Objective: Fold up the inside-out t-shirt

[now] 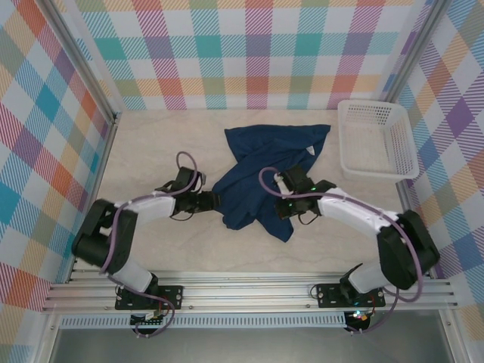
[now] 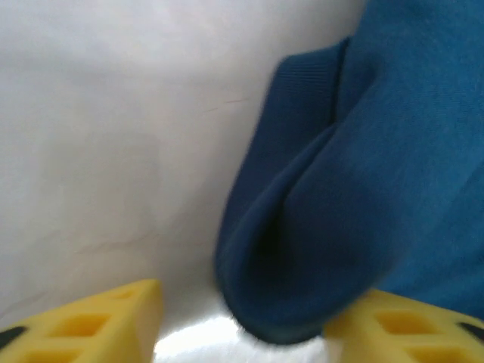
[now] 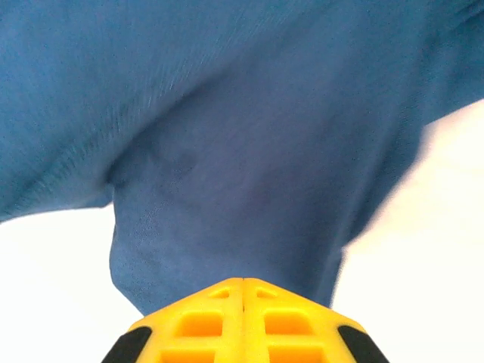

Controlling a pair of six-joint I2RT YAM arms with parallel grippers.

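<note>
1. Shirt (image 1: 261,170): dark navy, crumpled in a loose heap on the table (image 1: 151,151), just left of the basket (image 1: 374,103) and not touching it. Not flat, and no tidy fold is visible.
2. The heap's widest part is level with the basket. A narrower lobe trails toward the near edge, further from the basket.
3. A small white spot (image 1: 311,152) sits on the cloth at the basket side, possibly a label. Too small to be sure.
4. Left gripper (image 1: 217,200): at the shirt's edge on the side away from the basket, arm lying low over the table.
5. Left wrist view: the left gripper's (image 2: 246,329) yellow fingers (image 2: 98,325) stand apart. A rounded, doubled-over fold of shirt (image 2: 378,151) lies in the gap. The cloth meets the finger on the right of this view, and bare table shows beside the other finger.
6. Right gripper (image 1: 278,204): over the near lobe on the basket side, low on the cloth.
7. Right wrist view: the right gripper's (image 3: 242,302) fingers are pressed together with no gap at the seam. The shirt (image 3: 227,151) runs down beneath the tips, with no creases drawing in toward them, so it does not appear pinched.
8. Basket: white plastic lattice, upright, right of the shirt by the checked side wall.
</note>
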